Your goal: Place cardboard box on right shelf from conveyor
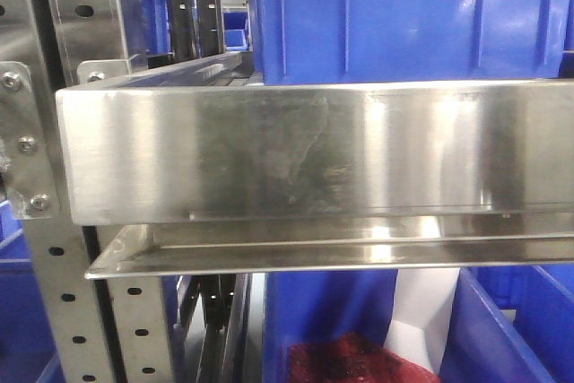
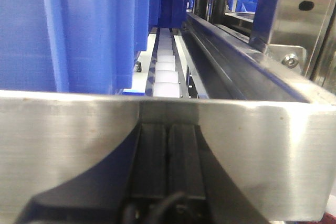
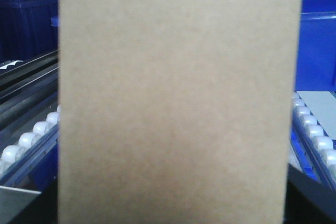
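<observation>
The cardboard box, plain tan, fills the middle of the right wrist view and stands upright over the roller tracks. My right gripper's dark fingers show only at the lower corners, against the box's two sides. My left gripper is shut with nothing in it, its black pads pressed together just in front of the right shelf's brushed steel lip. The same lip spans the front view. The conveyor is out of view.
A large blue bin sits on the shelf behind the lip, also at the left wrist's left. White rollers on blue tracks run into the shelf. A perforated steel upright stands at left. Another blue bin sits below.
</observation>
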